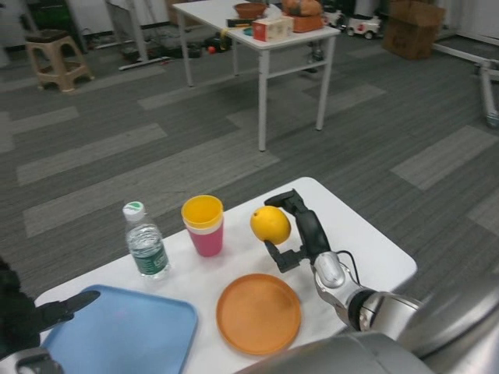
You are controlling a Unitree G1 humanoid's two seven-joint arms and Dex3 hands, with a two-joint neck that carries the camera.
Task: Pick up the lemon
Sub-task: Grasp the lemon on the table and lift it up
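Nearest the camera, the left hand [31, 319] sat at the lower left corner at the left side of a blue tray [129, 335], one finger stretched out across the tray's edge; it held nothing, and how far the other fingers were parted could not be told. The tray lay flat on the white bench [374, 249] with nothing in it. Just to its right lay a round orange plate [258, 313], also bare.

Beyond the plate, the right hand [300, 230] reached forward from its silver forearm and gripped the lemon [270, 224], with fingers curled over the top and right side and another part of the hand under the fruit. The lemon was above the bench, just beyond the plate's far rim, and looked lifted off the surface, though contact could not be ruled out. Its long axis ran roughly left to right, tilted slightly, and its ends were hard to make out.

To the left of the lemon stood a pink cup [204, 227] with a yellow cup nested inside it; no contents showed. Further left stood an upright clear water bottle [145, 241] with a white and green cap.

Far behind, on the grey carpet, stood a second white table [257, 35] carrying boxes and a bowl.
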